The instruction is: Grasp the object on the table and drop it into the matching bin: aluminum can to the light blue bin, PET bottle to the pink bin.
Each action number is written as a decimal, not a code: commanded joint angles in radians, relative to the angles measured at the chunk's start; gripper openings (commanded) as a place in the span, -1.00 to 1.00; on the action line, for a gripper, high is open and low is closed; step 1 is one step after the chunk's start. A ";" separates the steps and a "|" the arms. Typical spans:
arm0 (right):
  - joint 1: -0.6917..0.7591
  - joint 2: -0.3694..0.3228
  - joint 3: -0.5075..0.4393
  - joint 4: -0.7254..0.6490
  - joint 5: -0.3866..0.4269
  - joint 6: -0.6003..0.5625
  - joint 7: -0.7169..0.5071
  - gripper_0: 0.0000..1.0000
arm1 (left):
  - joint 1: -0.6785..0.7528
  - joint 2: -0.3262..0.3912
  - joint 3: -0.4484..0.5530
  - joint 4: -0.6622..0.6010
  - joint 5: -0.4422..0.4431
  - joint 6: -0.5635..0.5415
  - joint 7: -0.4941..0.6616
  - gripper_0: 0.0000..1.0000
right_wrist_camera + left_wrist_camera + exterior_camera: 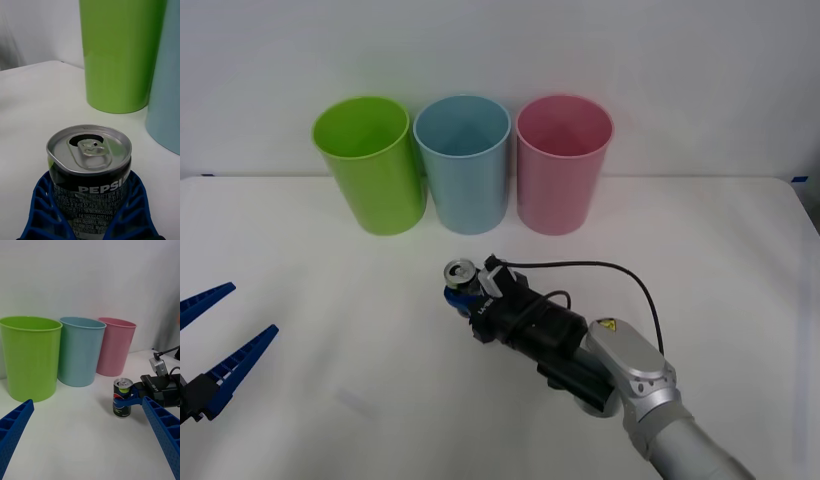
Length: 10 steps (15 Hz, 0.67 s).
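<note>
Small silver-topped aluminium drink can (460,274) upright on the wide white table (720,250) between my right gripper's (465,290) fingers, in front of the tall light blue plastic bin (464,165), lime green plastic bin (370,165) to its left, pink plastic bin (562,165) right, my left gripper (215,340) far left

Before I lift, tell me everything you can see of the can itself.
The can is a short Pepsi can with a silver metal top, its pull-tab lying flat beside an opened mouth, and a dark body with white lettering, fine print and a green patch. It stands upright on the white table, in front of the light blue bin. The right gripper has its blue ribbed fingers against both sides of the can's lower body.
</note>
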 commanded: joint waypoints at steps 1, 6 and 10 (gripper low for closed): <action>0.001 -0.014 0.000 -0.012 -0.016 -0.019 -0.002 -1.00 | 0.000 0.000 0.000 0.000 0.000 0.000 0.000 1.00; 0.064 -0.114 0.069 -0.181 -0.112 0.004 -0.026 -1.00 | 0.000 0.000 0.000 0.000 0.000 0.000 0.000 1.00; 0.149 -0.216 0.113 -0.404 -0.172 0.064 -0.078 -1.00 | 0.000 0.000 0.000 0.000 0.000 0.000 0.000 1.00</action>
